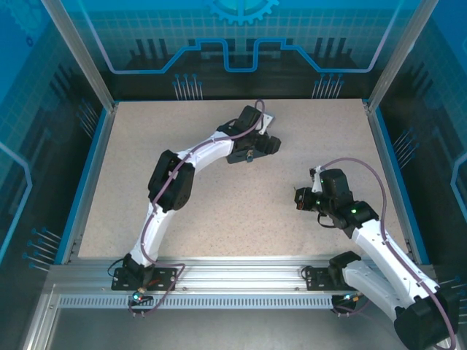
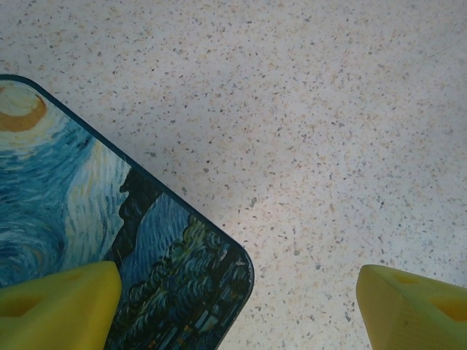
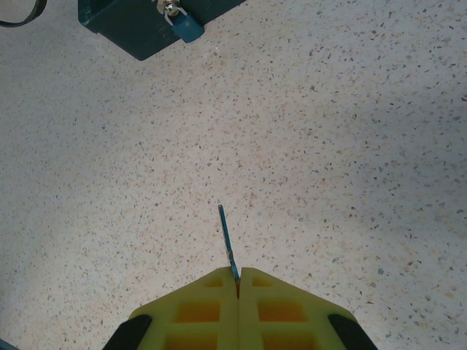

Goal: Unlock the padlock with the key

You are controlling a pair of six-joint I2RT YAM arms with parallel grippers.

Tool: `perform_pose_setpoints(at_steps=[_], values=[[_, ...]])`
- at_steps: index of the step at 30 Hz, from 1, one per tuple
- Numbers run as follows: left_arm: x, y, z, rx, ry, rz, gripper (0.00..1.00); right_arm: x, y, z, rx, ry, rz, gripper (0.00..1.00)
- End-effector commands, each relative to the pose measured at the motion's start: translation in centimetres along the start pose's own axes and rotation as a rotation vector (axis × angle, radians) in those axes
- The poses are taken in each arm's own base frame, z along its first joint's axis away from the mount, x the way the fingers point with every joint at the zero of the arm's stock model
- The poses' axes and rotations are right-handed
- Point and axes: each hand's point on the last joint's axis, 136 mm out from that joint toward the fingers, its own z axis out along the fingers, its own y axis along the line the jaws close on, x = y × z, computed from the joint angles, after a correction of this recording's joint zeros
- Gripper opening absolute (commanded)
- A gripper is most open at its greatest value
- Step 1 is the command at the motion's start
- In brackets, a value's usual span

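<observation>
R end effector [image 3: 238, 281]: yellow fingers [image 3: 191, 313] shut tight together, pinching the key [image 3: 225, 235] by its base. The thin dark-bluish blade sticks out fwd past the tips, over bare speckled worktop [image 3: 350, 146].

Padlock [image 3: 184, 26]: blue body, silvery shackle, hanging on the front side of the tin [image 3: 128, 25], at the top edge of the R wrist view. It's ahead of the key & a bit to its left, well apart from the blade tip, w/ open worktop between. A loop of cable [image 3: 18, 16] sits at the top-left corner.

L end effector [image 2: 237, 281]: spread wide, nothing held. One finger [image 2: 58, 306] is over the tin's swirly blue printed lid, near its rounded corner; the other is over bare worktop beside the tin. Can't tell if the finger touches the lid.

Top view: L arm reaches to the far centre of the worktop. R end effector is nearer, right of centre, pointing left.
</observation>
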Motion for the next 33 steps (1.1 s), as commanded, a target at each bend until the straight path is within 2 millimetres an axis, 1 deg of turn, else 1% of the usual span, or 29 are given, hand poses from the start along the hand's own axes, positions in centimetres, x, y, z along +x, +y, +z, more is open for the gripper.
perform_pose_setpoints(at_steps=[1, 8, 13, 16, 20, 25, 28, 33], values=[[5.4, -1.4, -0.6, 0.032, 0.153, -0.024, 0.85, -0.2, -0.3, -0.5, 0.011, -0.005, 0.02, 0.0], [7.5, -3.4, -3.3, 0.067, 0.13, -0.046, 0.84, -0.4, -0.5, -0.7, 0.023, -0.006, 0.016, 0.0], [9.9, -4.4, -5.2, 0.078, 0.122, -0.064, 0.83, -0.4, -0.8, -0.7, 0.032, -0.007, 0.018, 0.0], [10.9, -5.3, -6.5, 0.093, 0.121, -0.089, 0.83, -0.5, -0.8, -0.7, 0.03, -0.01, 0.024, 0.0], [12.3, -7.0, -7.9, 0.114, 0.115, -0.098, 0.83, -0.8, -0.5, -0.7, 0.019, -0.021, 0.03, 0.0], [13.7, -9.0, -8.9, 0.124, 0.11, -0.097, 0.82, -1.1, -0.6, -0.8, 0.028, -0.029, 0.03, 0.0], [13.9, -9.9, -9.1, 0.139, 0.1, -0.105, 0.82, -0.9, -0.7, -0.7, 0.03, -0.023, 0.031, 0.0], [12.8, -10.8, -8.9, 0.165, 0.084, -0.098, 0.82, -0.6, -0.8, -0.5, 0.029, -0.012, 0.034, 0.0]])
